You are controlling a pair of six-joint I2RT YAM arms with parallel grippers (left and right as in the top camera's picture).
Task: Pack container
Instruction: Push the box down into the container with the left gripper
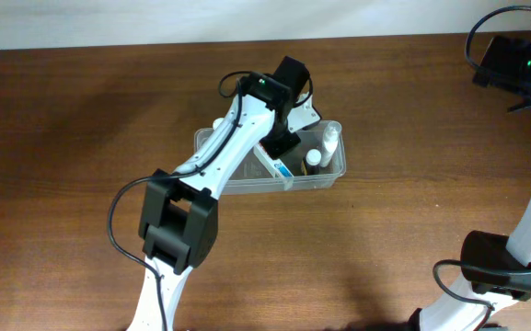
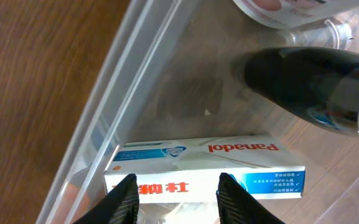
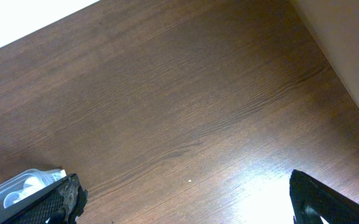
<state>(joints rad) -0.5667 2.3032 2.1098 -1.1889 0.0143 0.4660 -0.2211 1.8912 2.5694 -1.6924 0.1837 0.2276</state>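
The container [image 1: 331, 175] is a clear plastic tub at the table's middle. Inside it lie a white bottle [image 1: 330, 139], a small white-capped dark bottle [image 1: 313, 158] and a white and blue Panadol box [image 1: 275, 170]. My left gripper [image 1: 282, 140] reaches down into the tub. In the left wrist view its fingers [image 2: 124, 199] stand apart just short of the Panadol box [image 2: 204, 165], with nothing between them. A dark bottle [image 2: 310, 87] lies to the right. My right gripper [image 3: 185, 205] hangs wide open over bare table, far from the tub.
The container's clear wall [image 2: 123, 81] runs along the left of the box. A corner of the tub [image 3: 17, 185] shows at the lower left of the right wrist view. The right arm [image 1: 523, 64] stands at the table's far right edge.
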